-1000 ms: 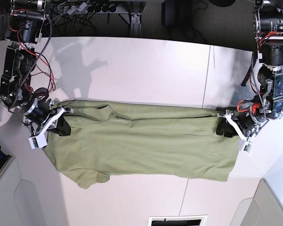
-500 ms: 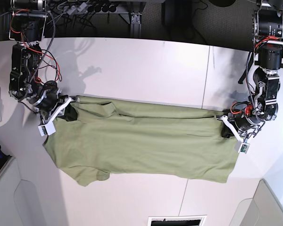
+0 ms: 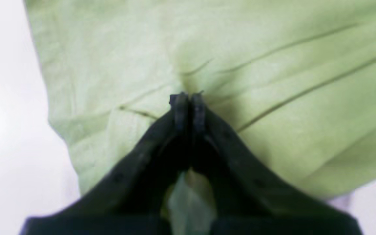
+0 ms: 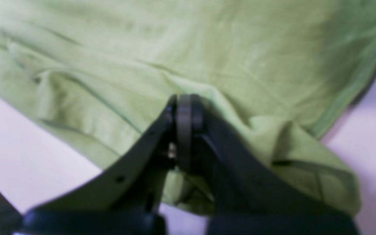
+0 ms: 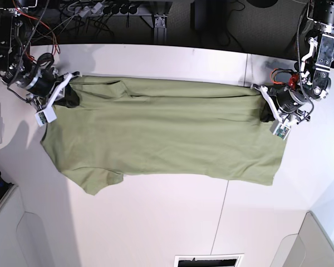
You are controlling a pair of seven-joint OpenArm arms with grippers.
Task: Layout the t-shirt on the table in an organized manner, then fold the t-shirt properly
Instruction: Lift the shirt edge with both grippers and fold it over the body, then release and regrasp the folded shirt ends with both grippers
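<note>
Centrally, we see the t-shirt [image 5: 161, 136], olive green and unprinted, spread lengthwise across the table [image 5: 156, 222], its long axis running from one side of the base view to the other. Its upper edge is drawn nearly straight between two held points, while the lower edge sags on that view's left into a rounded sleeve lobe. Shallow creases run along the cloth near both held ends; the middle lies fairly smooth. At the base view's right end we find the left gripper [image 5: 265, 111], its black jaws pressed together on a pinch of fabric beside the shirt's edge; in the left wrist view the fingertips [image 3: 180, 109] meet with cloth puckered around them, and folds radiate away from the pinch. At the opposite end, the right gripper [image 5: 71, 95] is likewise closed on the shirt's corner region; the right wrist view shows the left and right pads touching, with a ridge of green fabric bunched just beside and beneath them. White tabletop shows on either side of the cloth in both wrist views. A thin dark seam [image 5: 246, 69] crosses the table toward the base view's right, passing under the shirt. Beyond the table's far edge, we note dark cables [image 5: 92, 10] and equipment.
</note>
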